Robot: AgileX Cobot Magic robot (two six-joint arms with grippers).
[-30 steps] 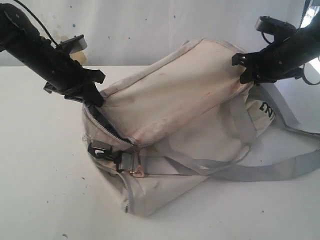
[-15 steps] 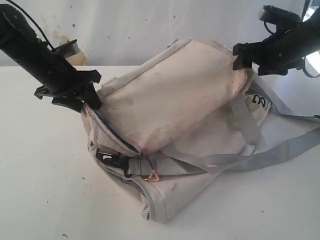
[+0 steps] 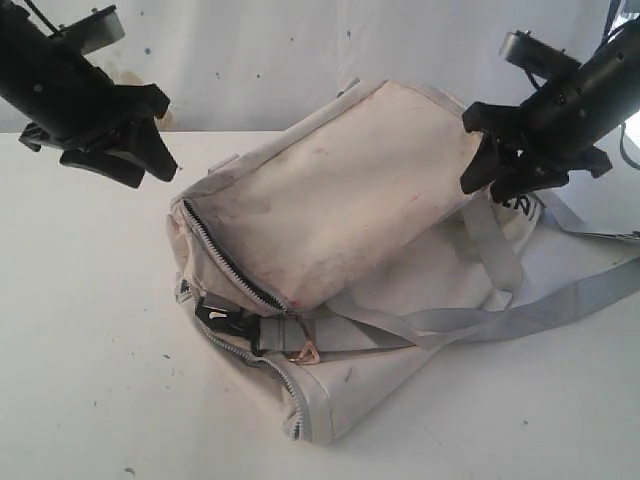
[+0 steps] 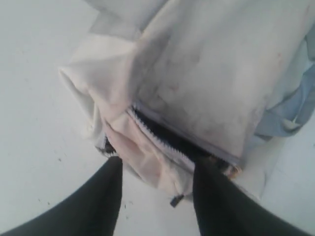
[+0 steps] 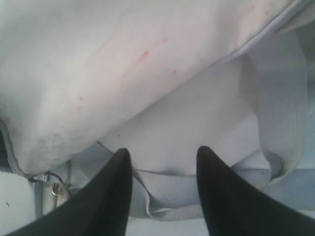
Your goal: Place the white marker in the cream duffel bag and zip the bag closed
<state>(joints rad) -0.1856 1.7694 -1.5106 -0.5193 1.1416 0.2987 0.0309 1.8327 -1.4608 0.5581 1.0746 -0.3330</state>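
Observation:
The cream duffel bag (image 3: 350, 200) lies on its side in the middle of the white table. Its zipper (image 3: 230, 255) gapes at the left end, showing dark lining (image 4: 170, 139). The white marker is out of view. My left gripper (image 3: 150, 172) hangs open above and to the left of the bag's zipper end, touching nothing. In the left wrist view the gripper (image 4: 155, 164) has only bag fabric and table showing between its fingers. My right gripper (image 3: 490, 188) is open just over the bag's right end. The right wrist view shows the gripper (image 5: 163, 152) empty above the bag (image 5: 123, 64) and a grey strap (image 5: 275, 98).
A black buckle (image 3: 215, 315) and a metal ring (image 3: 303, 352) sit at the bag's front. Grey straps (image 3: 520, 315) trail across the table (image 3: 80, 350) to the right edge. A small dark zip pull (image 4: 176, 200) hangs below the opening. A white wall stands behind.
Both grippers opened and let go of the bag's ends. The left arm rose and drew back to the left. The bag sank and settled flatter on the table.

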